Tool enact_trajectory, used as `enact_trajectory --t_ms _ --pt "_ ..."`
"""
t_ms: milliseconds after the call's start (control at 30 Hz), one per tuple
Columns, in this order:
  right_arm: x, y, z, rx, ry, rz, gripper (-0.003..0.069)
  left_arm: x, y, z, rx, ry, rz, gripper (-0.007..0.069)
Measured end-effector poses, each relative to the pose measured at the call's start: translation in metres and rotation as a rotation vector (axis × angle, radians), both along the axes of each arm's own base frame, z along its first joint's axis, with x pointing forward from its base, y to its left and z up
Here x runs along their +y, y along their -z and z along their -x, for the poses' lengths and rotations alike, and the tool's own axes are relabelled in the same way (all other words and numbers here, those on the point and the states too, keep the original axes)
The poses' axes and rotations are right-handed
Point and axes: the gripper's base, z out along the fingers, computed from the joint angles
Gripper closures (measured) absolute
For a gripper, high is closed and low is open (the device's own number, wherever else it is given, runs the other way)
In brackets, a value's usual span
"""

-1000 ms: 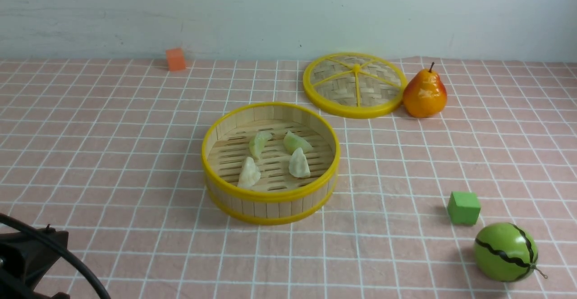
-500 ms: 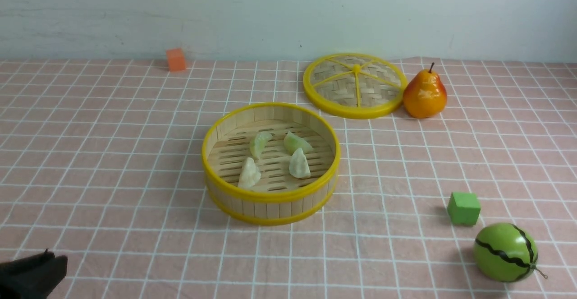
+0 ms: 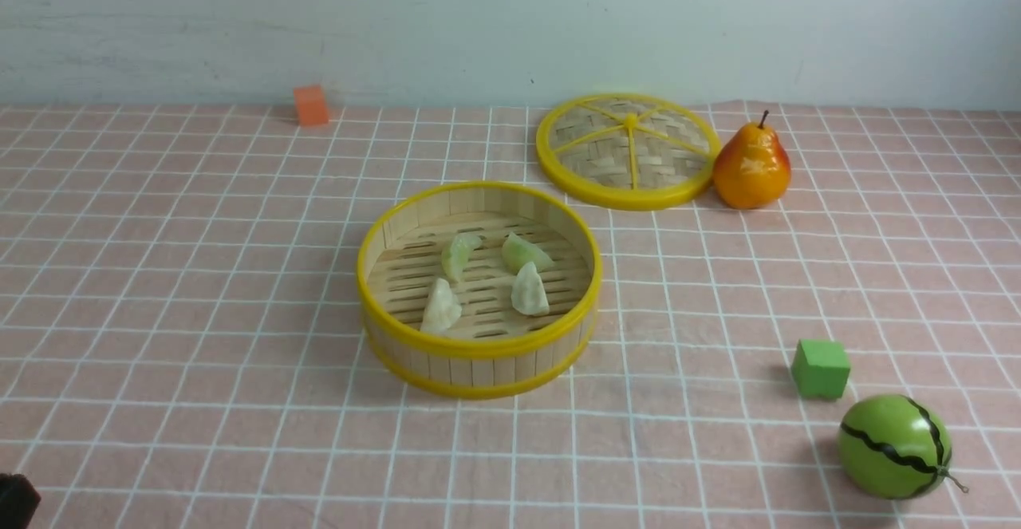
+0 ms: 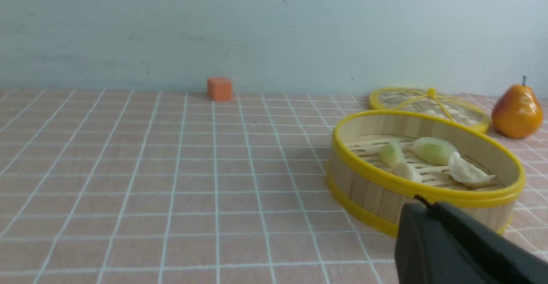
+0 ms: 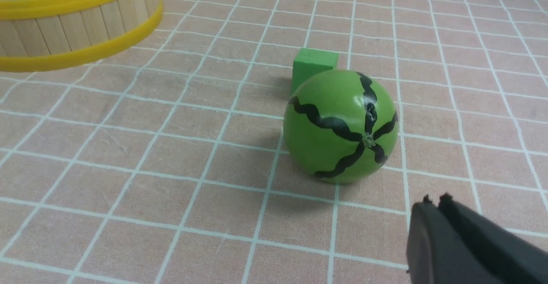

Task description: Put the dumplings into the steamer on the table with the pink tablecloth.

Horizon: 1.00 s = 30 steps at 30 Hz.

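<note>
Four dumplings (image 3: 486,278) in one steamer (image 3: 478,337), centre frame.
We see our left gripper (image 4: 421,204) and right gripper (image 5: 434,202) pressed closed, holding nothing, above the pink tablecloth (image 3: 199,274).

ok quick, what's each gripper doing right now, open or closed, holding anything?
Left gripper: closed, holding nothing.
Right gripper: closed, holding nothing.

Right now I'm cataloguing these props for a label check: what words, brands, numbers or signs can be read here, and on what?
None: no view shows any readable text.
Toy watermelon: black wavy stripes only.
Steamer, its lid, pear, green cube, orange cube: all unmarked.
Pink tablecloth: a white grid only.
</note>
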Motion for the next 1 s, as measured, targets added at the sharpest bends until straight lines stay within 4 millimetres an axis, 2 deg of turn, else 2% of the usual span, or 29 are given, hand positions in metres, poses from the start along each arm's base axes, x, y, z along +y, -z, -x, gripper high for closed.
enact_trajectory --t_ms 133,167,300,400,1000 --pt "0.0 0.0 0.0 0.0 0.0 0.0 0.0631 0.003 0.009 0.0 0.098 -0.041 0.049 0.0638" --pt "0.0 0.0 0.0 0.0 0.0 0.0 0.0629 0.003 0.017 0.0 0.191 -0.054 0.059 0.0638" --pt "0.0 0.0 0.0 0.0 0.0 0.0 0.0625 0.004 0.03 0.003 0.333 -0.069 0.055 0.0638" --pt "0.0 0.0 0.0 0.0 0.0 0.0 0.0619 0.002 0.031 0.004 0.333 -0.064 -0.009 0.0638" --pt "0.0 0.0 0.0 -0.001 -0.002 0.006 0.0599 0.001 0.032 0.004 0.336 -0.058 -0.016 0.0638"
